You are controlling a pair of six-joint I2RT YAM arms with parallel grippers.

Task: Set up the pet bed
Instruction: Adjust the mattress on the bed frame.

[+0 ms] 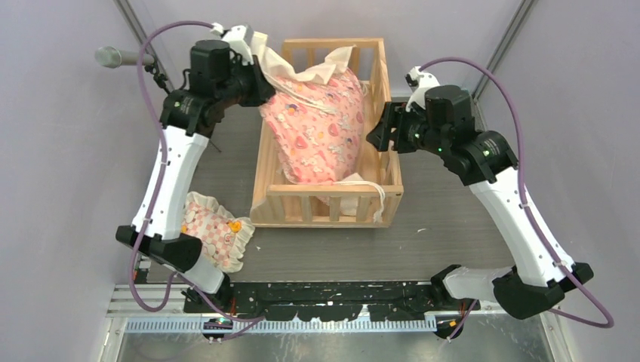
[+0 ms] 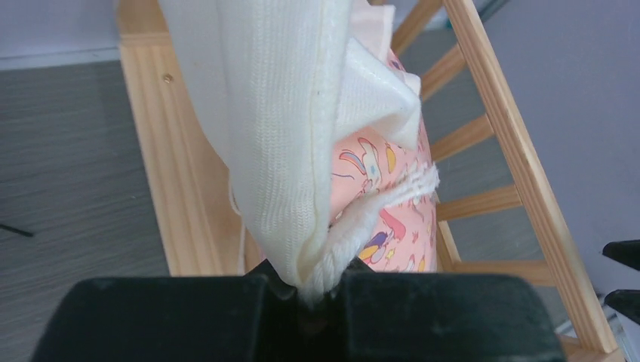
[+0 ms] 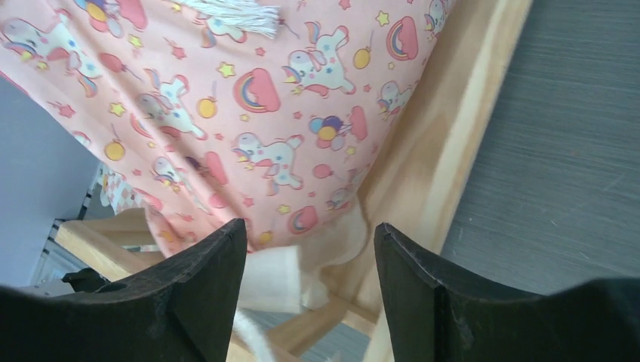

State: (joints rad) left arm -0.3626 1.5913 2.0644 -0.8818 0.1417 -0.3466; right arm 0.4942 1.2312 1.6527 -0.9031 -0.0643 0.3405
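So our left end effector (image 2: 309, 290) is clenched on the pink cushion (image 1: 317, 128)'s cream frill, we guess to drop it flat into the pet bed (image 1: 294, 190) mid-desk (image 1: 453, 226), while the right end effector (image 3: 309, 256) sits released beside the right rail.
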